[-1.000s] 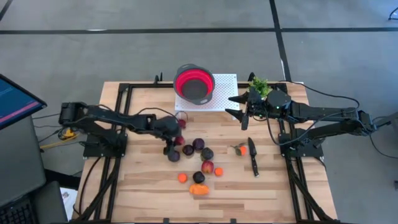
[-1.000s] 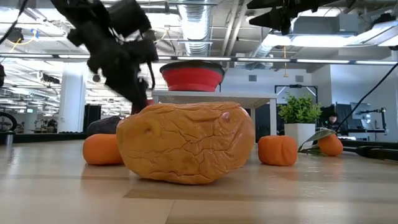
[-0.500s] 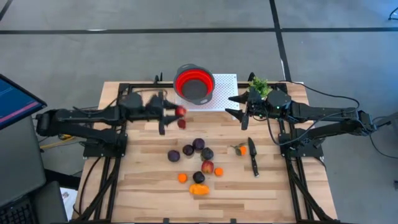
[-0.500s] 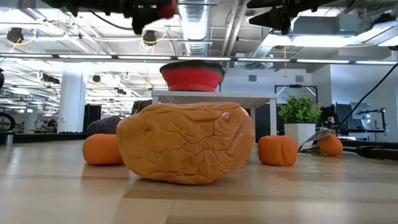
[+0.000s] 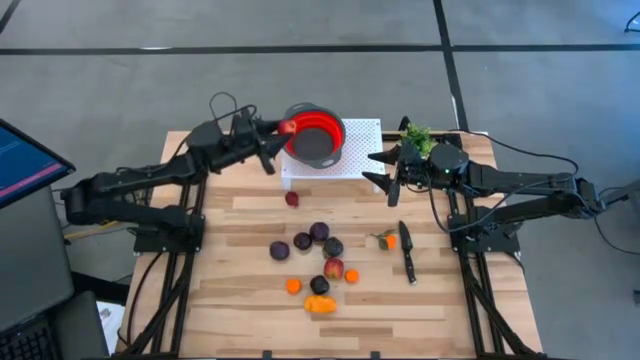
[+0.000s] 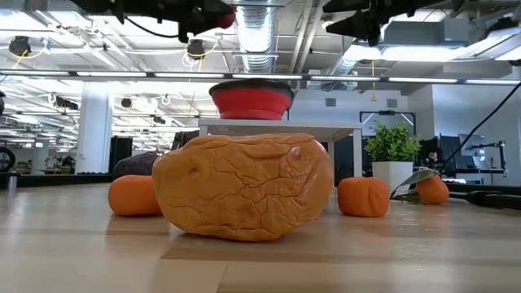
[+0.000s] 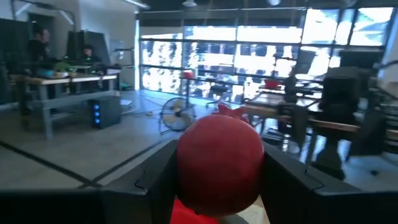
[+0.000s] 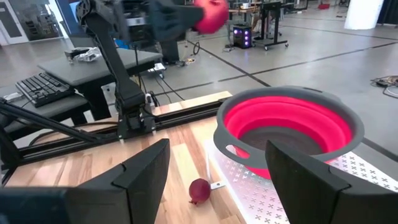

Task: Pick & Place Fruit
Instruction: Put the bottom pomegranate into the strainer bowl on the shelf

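My left gripper [image 5: 281, 129] is raised at the left rim of the red bowl with a grey rim [image 5: 313, 135] and is shut on a red ball [image 5: 288, 126]. The bowl stands on a white perforated stand [image 5: 362, 150]. In the low view the red ball [image 6: 221, 15] is high above the bowl [image 6: 251, 96]. Several plums [image 5: 319, 232], small oranges [image 5: 293, 286], a red-yellow ball [image 5: 334, 268], a small red fruit [image 5: 292, 198] and the larger orange piece [image 5: 320, 304] lie on the table. My right gripper [image 5: 384, 171] hovers open right of the bowl. My left gripper pinches the red ball [image 7: 219, 163] between its two fingers [image 7: 157, 182], one on each side at its widest part. The fingers reach level from the table's left toward the bowl. The ball is lifted clear, high above the table.
A black-handled knife [image 5: 406, 250] lies right of the fruit, with an orange piece [image 5: 386, 240] beside it. A green potted plant [image 5: 417, 135] stands at the far right. Black frame rails [image 5: 190, 200] run along both table sides. A monitor [image 5: 25, 160] stands off the left edge.
My left gripper rose from the cluster of fruit with the red ball pinched in it and swung toward the far edge, up to the bowl's left rim. The ball went from table height to well above the bowl. The other fruit stayed put.
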`<action>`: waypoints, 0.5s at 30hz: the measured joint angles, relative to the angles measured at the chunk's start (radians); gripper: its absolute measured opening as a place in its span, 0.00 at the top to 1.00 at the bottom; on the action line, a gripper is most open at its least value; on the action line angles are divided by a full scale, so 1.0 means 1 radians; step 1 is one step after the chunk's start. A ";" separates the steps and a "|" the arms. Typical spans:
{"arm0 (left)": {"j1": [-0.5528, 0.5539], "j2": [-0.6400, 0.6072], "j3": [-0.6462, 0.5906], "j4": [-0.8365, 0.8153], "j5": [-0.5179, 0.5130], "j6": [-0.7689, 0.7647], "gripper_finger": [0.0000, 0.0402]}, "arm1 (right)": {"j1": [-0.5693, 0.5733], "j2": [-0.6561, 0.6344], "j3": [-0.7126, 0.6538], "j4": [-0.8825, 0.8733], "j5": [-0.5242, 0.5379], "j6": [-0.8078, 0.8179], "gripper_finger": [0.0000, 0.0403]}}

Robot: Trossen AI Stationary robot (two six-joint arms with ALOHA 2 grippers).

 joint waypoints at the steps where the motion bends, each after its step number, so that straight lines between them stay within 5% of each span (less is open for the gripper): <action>1: 0.009 0.018 0.015 0.001 0.000 0.000 0.55 | 0.000 0.000 0.000 0.000 0.000 0.000 0.35; 15: 0.147 0.227 0.211 -0.077 0.080 -0.007 0.55 | 0.000 0.000 0.000 -0.003 0.000 0.000 0.35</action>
